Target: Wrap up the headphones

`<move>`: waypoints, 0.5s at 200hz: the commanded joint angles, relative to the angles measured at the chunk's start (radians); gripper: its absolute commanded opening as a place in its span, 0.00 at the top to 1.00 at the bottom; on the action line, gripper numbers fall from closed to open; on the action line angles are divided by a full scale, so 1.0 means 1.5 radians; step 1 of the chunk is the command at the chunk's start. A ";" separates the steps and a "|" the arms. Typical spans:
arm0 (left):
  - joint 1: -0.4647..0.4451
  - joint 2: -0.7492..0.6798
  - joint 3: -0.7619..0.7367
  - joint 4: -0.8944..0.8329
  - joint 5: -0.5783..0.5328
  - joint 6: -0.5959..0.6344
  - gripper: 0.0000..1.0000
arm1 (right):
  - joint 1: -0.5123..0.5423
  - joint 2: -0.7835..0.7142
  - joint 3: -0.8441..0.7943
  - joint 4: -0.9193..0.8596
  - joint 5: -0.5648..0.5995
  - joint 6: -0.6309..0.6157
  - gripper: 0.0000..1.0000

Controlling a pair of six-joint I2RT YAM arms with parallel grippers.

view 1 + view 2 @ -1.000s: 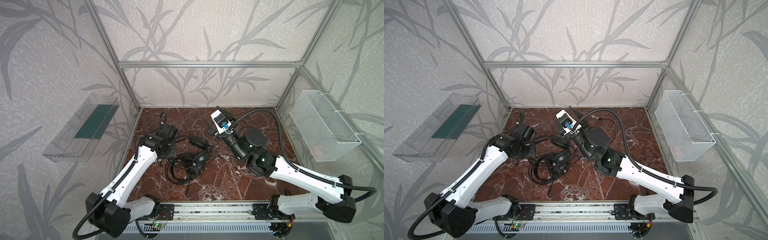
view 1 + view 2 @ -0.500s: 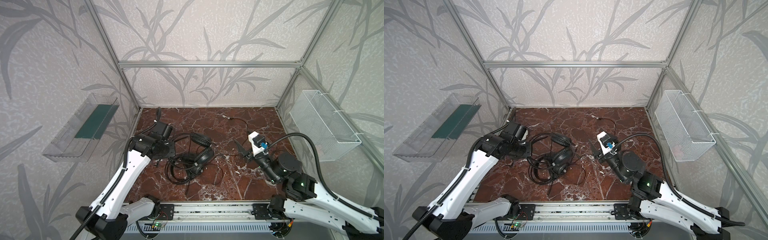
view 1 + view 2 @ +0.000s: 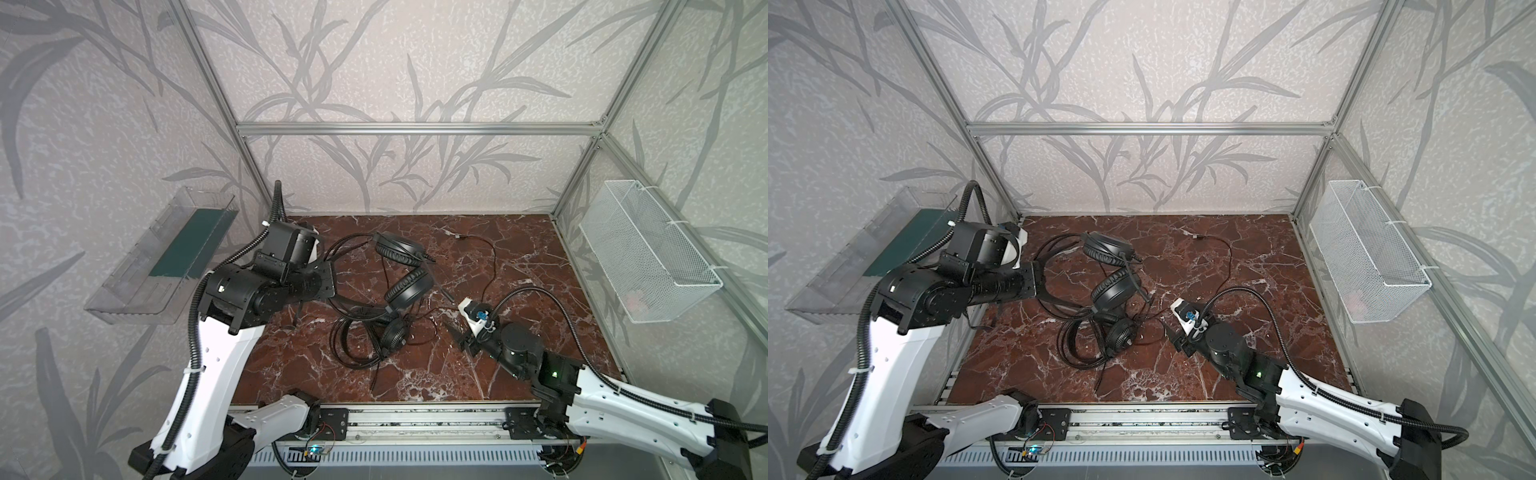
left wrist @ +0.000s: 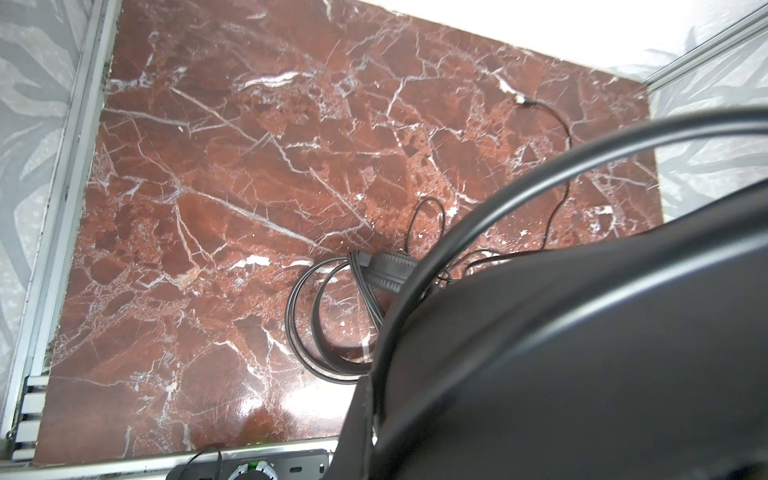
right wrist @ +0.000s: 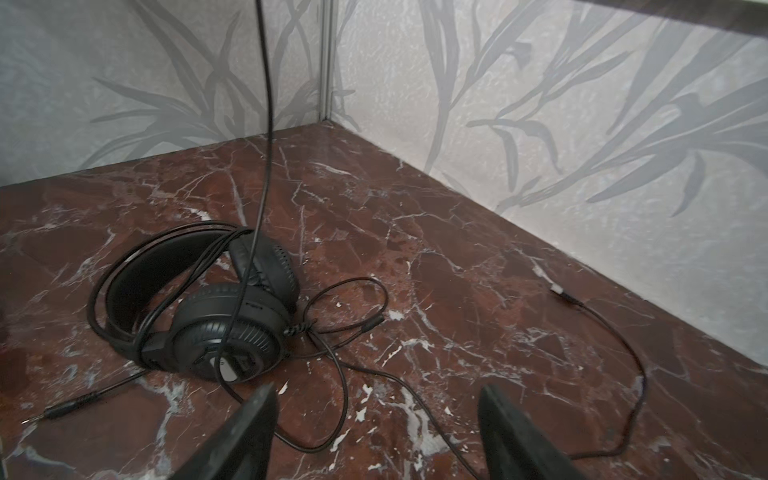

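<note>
Black, light headphones (image 3: 408, 286) with a floppy cable (image 5: 643, 382) lie tangled mid-worktop (image 3: 536, 230); the left fingers (image 3: 327, 282) pinch one stiff headband (image 4: 498, 197), probably the surest handle, while the right fingers (image 5: 249, 432) hover apart, empty.

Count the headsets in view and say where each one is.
2. The first headset is held by its headband in the left end effector, earcups toward the right; the second headset lies flat nearer the front. None seems hidden.
</note>
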 commanded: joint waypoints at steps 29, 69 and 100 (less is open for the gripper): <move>-0.039 0.032 0.158 -0.003 0.017 -0.059 1.00 | 0.000 0.102 0.022 0.164 -0.120 0.053 0.23; -0.062 0.075 0.265 -0.012 0.008 -0.074 1.00 | 0.010 0.168 0.057 0.214 -0.155 0.054 0.22; -0.070 0.098 0.317 -0.016 0.003 -0.080 1.00 | 0.011 0.202 0.070 0.250 -0.148 0.043 0.22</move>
